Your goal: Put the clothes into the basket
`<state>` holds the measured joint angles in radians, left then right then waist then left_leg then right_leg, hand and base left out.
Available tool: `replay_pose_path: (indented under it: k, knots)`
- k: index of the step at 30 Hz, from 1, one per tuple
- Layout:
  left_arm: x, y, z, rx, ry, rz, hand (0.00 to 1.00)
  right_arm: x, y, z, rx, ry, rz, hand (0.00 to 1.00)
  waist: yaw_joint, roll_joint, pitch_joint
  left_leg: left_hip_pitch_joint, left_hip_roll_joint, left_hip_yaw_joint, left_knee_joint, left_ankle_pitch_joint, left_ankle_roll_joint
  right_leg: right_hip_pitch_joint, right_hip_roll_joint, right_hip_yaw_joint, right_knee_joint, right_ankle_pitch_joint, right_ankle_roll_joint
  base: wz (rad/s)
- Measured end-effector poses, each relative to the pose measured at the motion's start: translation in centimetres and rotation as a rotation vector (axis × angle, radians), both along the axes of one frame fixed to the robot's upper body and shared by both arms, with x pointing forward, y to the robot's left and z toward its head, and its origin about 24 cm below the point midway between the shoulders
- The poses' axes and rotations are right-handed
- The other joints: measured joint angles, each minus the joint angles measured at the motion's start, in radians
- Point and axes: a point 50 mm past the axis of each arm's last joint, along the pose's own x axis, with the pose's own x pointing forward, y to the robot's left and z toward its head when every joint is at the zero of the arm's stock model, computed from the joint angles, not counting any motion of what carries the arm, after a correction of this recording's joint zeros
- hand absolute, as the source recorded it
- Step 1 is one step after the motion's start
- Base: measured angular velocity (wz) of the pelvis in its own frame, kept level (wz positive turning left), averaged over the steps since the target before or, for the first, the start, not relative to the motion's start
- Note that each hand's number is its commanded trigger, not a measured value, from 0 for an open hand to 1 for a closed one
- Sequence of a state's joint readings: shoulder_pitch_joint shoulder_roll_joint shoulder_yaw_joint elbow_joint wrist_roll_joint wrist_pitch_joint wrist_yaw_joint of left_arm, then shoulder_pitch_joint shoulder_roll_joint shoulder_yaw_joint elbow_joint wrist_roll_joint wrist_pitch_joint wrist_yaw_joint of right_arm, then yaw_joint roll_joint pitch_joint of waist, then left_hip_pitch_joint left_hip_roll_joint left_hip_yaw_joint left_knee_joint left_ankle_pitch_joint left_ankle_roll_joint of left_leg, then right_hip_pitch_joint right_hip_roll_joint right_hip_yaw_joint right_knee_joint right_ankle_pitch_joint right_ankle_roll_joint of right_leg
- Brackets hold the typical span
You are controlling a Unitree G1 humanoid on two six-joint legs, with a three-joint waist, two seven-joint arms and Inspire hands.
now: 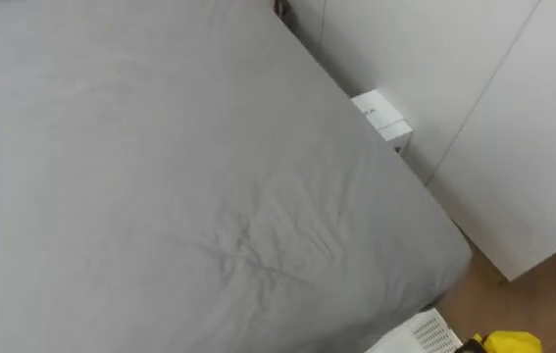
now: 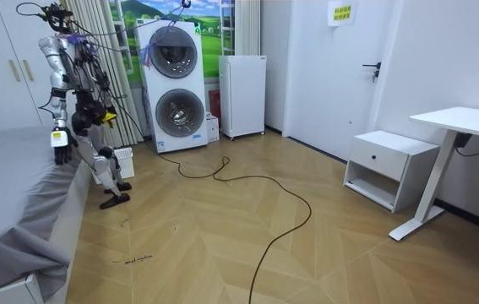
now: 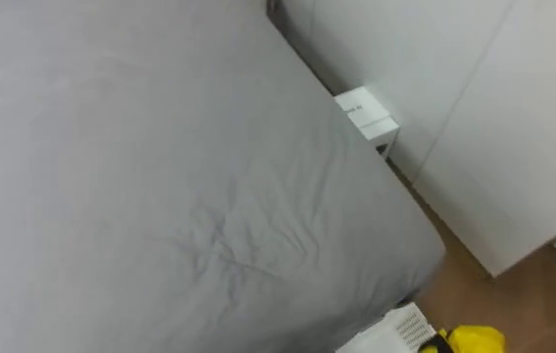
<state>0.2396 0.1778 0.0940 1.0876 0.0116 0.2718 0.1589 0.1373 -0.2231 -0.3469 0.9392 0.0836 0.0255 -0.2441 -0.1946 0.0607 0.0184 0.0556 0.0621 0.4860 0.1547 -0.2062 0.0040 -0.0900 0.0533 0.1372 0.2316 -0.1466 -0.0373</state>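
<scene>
Robot at a corner of the grey bed (image 1: 160, 176), basket (image 2: 123, 162) near the bed; a hand (image 2: 60, 145) hangs at the bed's edge, grip indiscernible; grasping may snag the sheet (image 3: 160, 226), not clothes.

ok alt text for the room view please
A humanoid robot stands beside a grey bed at the room view's left, a white basket on the floor by its feet. Stacked washing machines stand behind it, with a white desk at that view's right.
</scene>
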Motion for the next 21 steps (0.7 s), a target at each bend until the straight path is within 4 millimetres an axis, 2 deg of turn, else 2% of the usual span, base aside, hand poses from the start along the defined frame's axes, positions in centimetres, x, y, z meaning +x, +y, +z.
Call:
replay_pose_path:
  k: [1, 2, 6, 8, 9, 14, 16, 17, 18, 21]
  knots:
    - [0.0, -0.1, 0.0, -0.004, 0.003, -0.007, 0.0, 0.3, -0.1, 0.1, -0.004, -0.005, 0.0, 1.0, -0.004, 0.007, -0.0004, -0.009, -0.001, 0.004, 0.004, -0.001, 0.001, -0.012, -0.001, 0.001, 0.005, 0.001, 0.001, -0.22]
    - [0.0, -0.3, -0.1, -0.011, 0.012, -0.021, 0.0, 1.0, -0.3, 0.3, -0.014, -0.017, 0.001, 1.0, -0.018, 0.023, -0.0003, -0.03, -0.003, 0.007, 0.011, -0.002, 0.006, -0.039, -0.002, 0.006, 0.02, 0.0, 0.003, -0.21]
    - [1.0, -0.6, -0.2, -0.018, 0.002, -0.061, 0.0, 3.3, -2.2, 1.9, -0.101, -0.057, 0.001, 1.0, -0.025, 0.082, -0.0039, -0.1, -0.015, 0.032, 0.014, 0.004, 0.023, -0.133, -0.002, 0.038, 0.056, 0.006, 0.016, -0.2]
    - [1.9, -0.6, -0.2, -0.013, -0.023, -0.061, 0.0, 4.4, -2.8, 2.7, -0.137, -0.085, -0.001, 1.0, -0.025, 0.097, -0.0029, -0.127, -0.024, 0.033, 0.014, 0.008, 0.028, -0.176, -0.003, 0.053, 0.084, 0.002, 0.022, -0.14]
    - [2.2, -0.8, -0.3, -0.018, -0.028, -0.064, 0.0, 5.2, -3.0, 3.1, -0.155, -0.109, 0.004, 1.0, -0.025, 0.106, -0.0058, -0.148, -0.028, 0.036, 0.015, 0.009, 0.031, -0.205, -0.003, 0.056, 0.096, 0.002, 0.023, -0.21]
    - [2.8, -1.1, -0.4, -0.028, -0.044, -0.093, 0.0, 7.0, -3.7, 4.3, -0.191, -0.161, 0.009, 1.0, -0.019, 0.128, -0.0027, -0.206, -0.033, 0.06, 0.023, 0.011, 0.034, -0.285, -0.002, 0.079, 0.132, 0.0, 0.027, -0.14]
    - [3.3, -1.3, -0.4, -0.039, -0.061, -0.086, 0.0, 7.3, -4.2, 4.8, -0.217, -0.168, 0.002, 0.61, -0.02, 0.145, -0.005, -0.23, -0.034, 0.06, 0.027, 0.012, 0.035, -0.309, -0.003, 0.08, 0.139, -0.001, 0.028, -0.03]
    - [3.5, -1.5, -0.4, -0.047, -0.075, -0.071, 0.0, 7.6, -4.3, 5.1, -0.231, -0.175, -0.008, 0.07, -0.019, 0.153, -0.0046, -0.241, -0.037, 0.06, 0.028, 0.013, 0.038, -0.32, -0.006, 0.083, 0.149, -0.002, 0.029, -0.03]
    - [3.7, -1.6, -0.5, -0.054, -0.086, -0.06, 0.0, 8.0, -4.4, 5.3, -0.239, -0.181, -0.015, 0.0, -0.017, 0.158, -0.0053, -0.25, -0.039, 0.06, 0.028, 0.015, 0.04, -0.334, -0.009, 0.087, 0.158, -0.003, 0.031, -0.06]
    - [4.1, -1.7, -0.5, -0.059, -0.109, -0.069, 0.0, 8.5, -4.4, 5.5, -0.255, -0.205, -0.033, 0.0, -0.015, 0.168, -0.0043, -0.272, -0.043, 0.062, 0.034, 0.016, 0.042, -0.366, -0.012, 0.088, 0.179, -0.011, 0.031, -0.03]
